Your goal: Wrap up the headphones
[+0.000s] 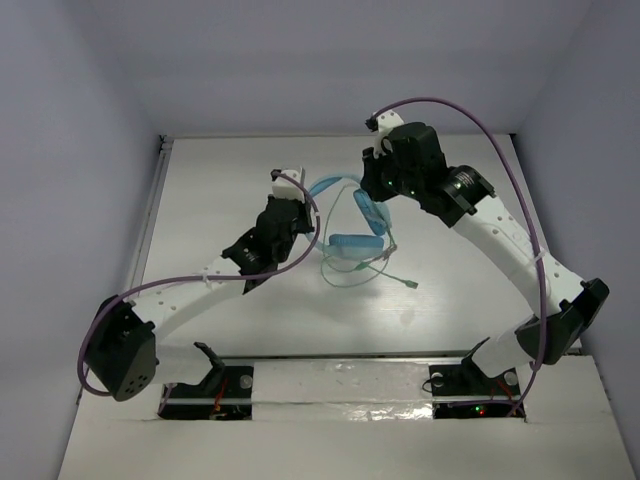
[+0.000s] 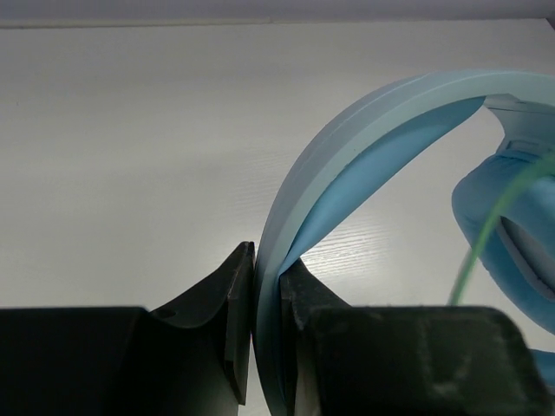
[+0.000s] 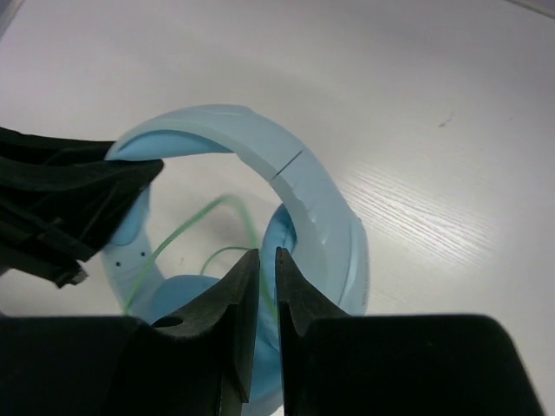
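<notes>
The headphones [image 1: 356, 243] are held up in the air over the middle of the white table [image 1: 330, 325], between the two arms, with the headband [image 2: 364, 130] pointing to the far side and one ear cup [image 2: 512, 225] hanging above the surface. The left gripper [image 2: 267, 286] is holding the headband near its left end. Its two black fingers [image 2: 234, 295] are pressing on both faces of the light blue band, and the band is passing edge-on between them. The right gripper [image 3: 267, 277] is hanging over the right side of the headphones, just above the other ear cup [image 3: 286, 243]. Its jaws are standing only a little apart, with a narrow gap, and this gap is looking wider than the thin pale green cable [image 3: 182, 227], so they are not gripping anything. The cable is making loose loops inside the arc of the headband and is running down behind these fingertips. In the top view it is trailing out on the table toward the near right, and its plug [image 1: 413, 285] is lying there, apart from the ear cups.
</notes>
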{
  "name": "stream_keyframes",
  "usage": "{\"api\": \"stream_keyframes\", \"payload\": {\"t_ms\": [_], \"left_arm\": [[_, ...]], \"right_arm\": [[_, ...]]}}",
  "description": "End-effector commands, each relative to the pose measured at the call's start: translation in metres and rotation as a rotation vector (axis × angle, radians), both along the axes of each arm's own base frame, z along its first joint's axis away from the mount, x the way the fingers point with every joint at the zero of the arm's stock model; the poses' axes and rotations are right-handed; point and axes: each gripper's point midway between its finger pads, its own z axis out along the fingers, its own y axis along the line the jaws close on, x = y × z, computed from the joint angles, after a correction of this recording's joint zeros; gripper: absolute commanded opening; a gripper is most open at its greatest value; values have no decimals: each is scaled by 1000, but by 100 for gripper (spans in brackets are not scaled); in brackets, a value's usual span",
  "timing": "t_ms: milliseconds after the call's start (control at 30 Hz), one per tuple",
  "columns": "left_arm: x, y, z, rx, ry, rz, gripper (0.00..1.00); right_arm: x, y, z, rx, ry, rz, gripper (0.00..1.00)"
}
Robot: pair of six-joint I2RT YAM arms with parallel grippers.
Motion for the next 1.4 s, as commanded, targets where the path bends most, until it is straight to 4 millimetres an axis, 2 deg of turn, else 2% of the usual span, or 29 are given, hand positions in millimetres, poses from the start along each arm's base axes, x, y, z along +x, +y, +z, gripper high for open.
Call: {"api": "stream_keyframes", "payload": {"t_ms": [0,33,167,200,267,333,367,400,433,467,600,633,700,733,767,800,833,867,900,933,967,1000,1033,1067,1100,1133,1167,1233,1367], "left_arm": [[6,-19,75,-90,-126,-62,0],[7,-20,68,-76,-111,-62,0],[6,-32,75,-103,-106,-152,0],[6,-29,77,-113,-105,-149,0],[9,-26,78,-128,-88,-158,0],[7,-29,70,-121,-35,-191,0],[11,-26,75,-128,-32,-188,0],[10,-31,73,-139,-5,-226,0],[10,-32,67,-139,23,-237,0],[12,-32,70,-147,30,-247,0],[16,-37,51,-230,124,-358,0],[17,-37,52,-264,127,-372,0],[20,-34,53,-297,144,-369,0],[23,-30,53,-294,151,-359,0],[24,-31,63,-299,136,-364,0],[27,-28,65,-302,138,-353,0],[31,-23,69,-307,138,-338,0],[32,-24,83,-317,117,-344,0],[35,-20,89,-322,110,-338,0],[35,-22,93,-322,114,-344,0],[40,-19,112,-332,83,-345,0],[43,-17,116,-330,85,-350,0],[43,-18,119,-328,93,-353,0],[43,-18,135,-334,67,-363,0],[45,-15,140,-332,59,-358,0],[45,-14,142,-320,63,-357,0],[44,-14,155,-321,41,-363,0],[42,-14,157,-309,50,-369,0],[46,-7,166,-288,39,-347,0]], "right_arm": [[-4,-7,29,46,-71,4,20],[0,-11,28,25,-73,-20,20],[16,-35,14,-43,-61,-142,22],[16,-37,24,-4,-92,-147,22],[15,-42,7,5,-72,-160,20],[16,-55,8,29,-88,-213,20],[16,-64,-4,22,-74,-247,20],[21,-70,4,66,-109,-271,21],[11,-69,21,150,-131,-238,21],[9,-71,27,191,-140,-234,23],[7,-90,78,329,-232,-304,56],[4,-92,83,368,-238,-326,59],[-11,-93,85,434,-260,-303,62],[-22,-85,84,486,-252,-248,61],[-31,-80,80,516,-257,-200,59],[-51,-76,97,592,-327,-111,52],[-59,-64,54,576,-246,-49,49],[-66,-62,43,582,-239,-20,36],[-70,-60,39,600,-262,6,17],[-75,-59,12,595,-232,16,0],[-80,-55,3,601,-225,55,0],[-81,-52,0,611,-235,75,0],[-77,-50,-14,595,-204,69,8],[-75,-49,-24,582,-180,62,23],[-74,-47,-28,574,-168,69,36],[-71,-47,-33,562,-163,64,54],[-69,-46,-36,559,-164,62,60],[-68,-45,-47,553,-165,66,68],[-76,-33,-59,571,-123,141,68]]}}
